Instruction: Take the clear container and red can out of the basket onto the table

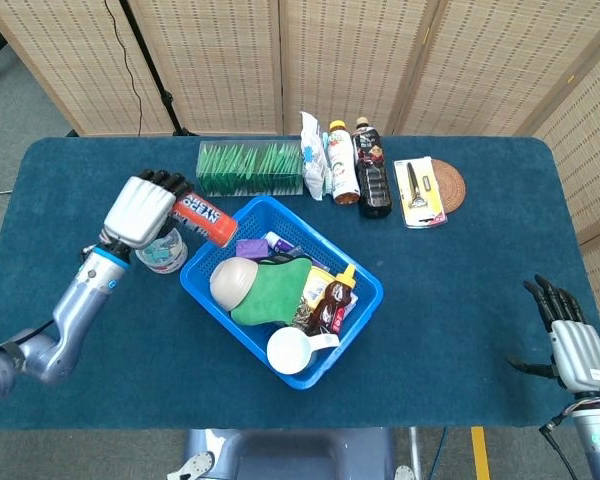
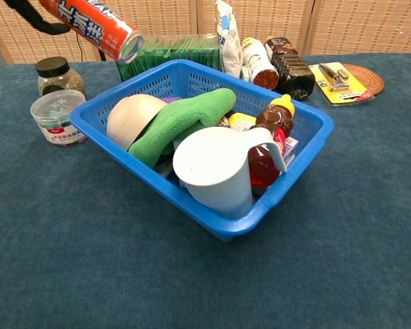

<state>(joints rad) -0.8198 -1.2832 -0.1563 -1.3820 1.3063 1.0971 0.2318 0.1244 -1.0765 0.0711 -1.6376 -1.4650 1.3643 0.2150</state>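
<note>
The red can [image 1: 204,220] was gripped by the left hand [image 1: 140,210], lifted left of the basket [image 1: 365,300]. The clear container [image 2: 57,116] stood on the table [image 1: 460,260]. The right hand [image 1: 570,340] was kept empty, fingers apart.

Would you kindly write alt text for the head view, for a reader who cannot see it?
The robot's left hand holds a red can in the air above the clear container, just left of a blue basket of groceries on a blue table. The right hand hangs open at the lower right.
</note>
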